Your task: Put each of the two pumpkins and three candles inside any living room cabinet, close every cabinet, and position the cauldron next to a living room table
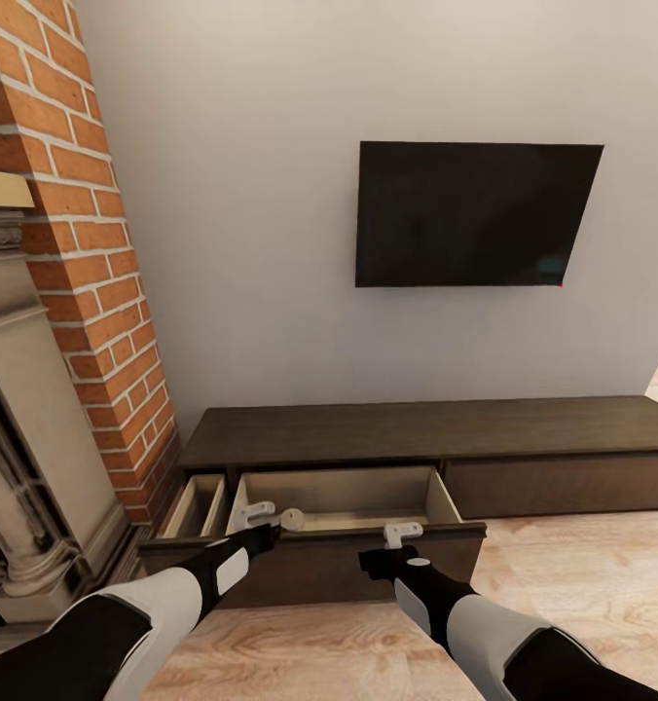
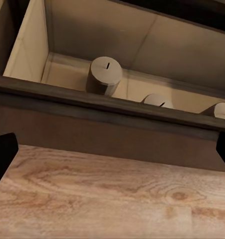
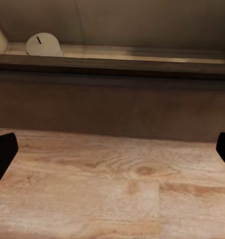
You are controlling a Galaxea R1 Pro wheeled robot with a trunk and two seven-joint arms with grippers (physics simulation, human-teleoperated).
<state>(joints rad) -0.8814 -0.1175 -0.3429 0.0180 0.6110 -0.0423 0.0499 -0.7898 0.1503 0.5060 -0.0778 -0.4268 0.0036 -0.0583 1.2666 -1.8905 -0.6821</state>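
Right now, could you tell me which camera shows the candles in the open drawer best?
The left wrist view: three candles stand inside the drawer. The right wrist view shows one candle; the head view only a pale glimpse beside the left gripper.

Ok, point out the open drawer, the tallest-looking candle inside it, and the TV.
open drawer (image 1: 457, 533): head view, top edge of its front panel.
candle (image 2: 106, 69): left wrist view, flat top by the wick.
TV (image 1: 473, 214): head view, middle of the screen.
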